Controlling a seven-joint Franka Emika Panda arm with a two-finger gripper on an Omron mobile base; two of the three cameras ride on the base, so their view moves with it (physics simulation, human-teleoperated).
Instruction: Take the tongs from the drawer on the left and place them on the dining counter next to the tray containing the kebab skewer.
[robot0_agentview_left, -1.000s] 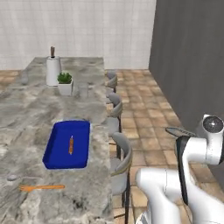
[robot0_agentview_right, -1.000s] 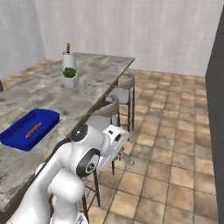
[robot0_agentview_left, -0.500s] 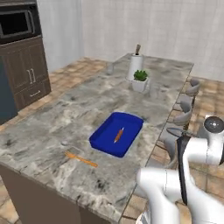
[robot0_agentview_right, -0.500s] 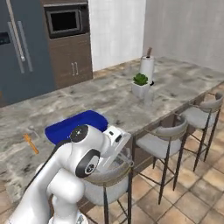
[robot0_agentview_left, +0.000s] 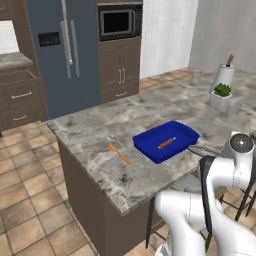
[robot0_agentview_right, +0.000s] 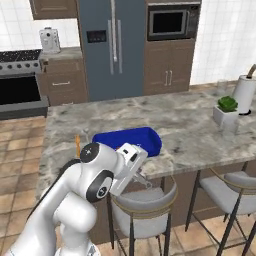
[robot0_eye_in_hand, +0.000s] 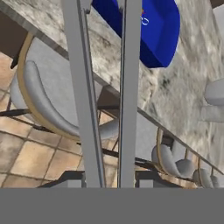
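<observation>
My gripper (robot0_eye_in_hand: 111, 179) is shut on the tongs (robot0_eye_in_hand: 105, 87), whose two long grey arms run up the hand view from between the fingertips. In the right base view the gripper (robot0_agentview_right: 135, 170) hangs just off the near edge of the dining counter (robot0_agentview_right: 190, 135), with the tongs (robot0_agentview_right: 144, 181) poking down and outward over a stool. The blue tray (robot0_agentview_left: 165, 142) with the kebab skewer (robot0_agentview_left: 166, 143) lies on the counter close to the hand; the tongs (robot0_agentview_left: 201, 149) reach toward its right side. The dark drawer (robot0_agentview_left: 17, 80) stands pulled out at far left.
An orange utensil (robot0_agentview_left: 119, 153) lies on the counter left of the tray. A potted plant (robot0_agentview_left: 221, 95) and a paper-towel roll (robot0_agentview_left: 225, 75) stand at the far end. Grey stools (robot0_agentview_right: 145, 207) line the counter's near side. The fridge (robot0_agentview_left: 65, 50) and microwave (robot0_agentview_left: 117, 22) stand behind.
The whole scene has swung round as the base turned, bringing the counter's end, fridge and drawers into view. The tongs stay in the gripper.
</observation>
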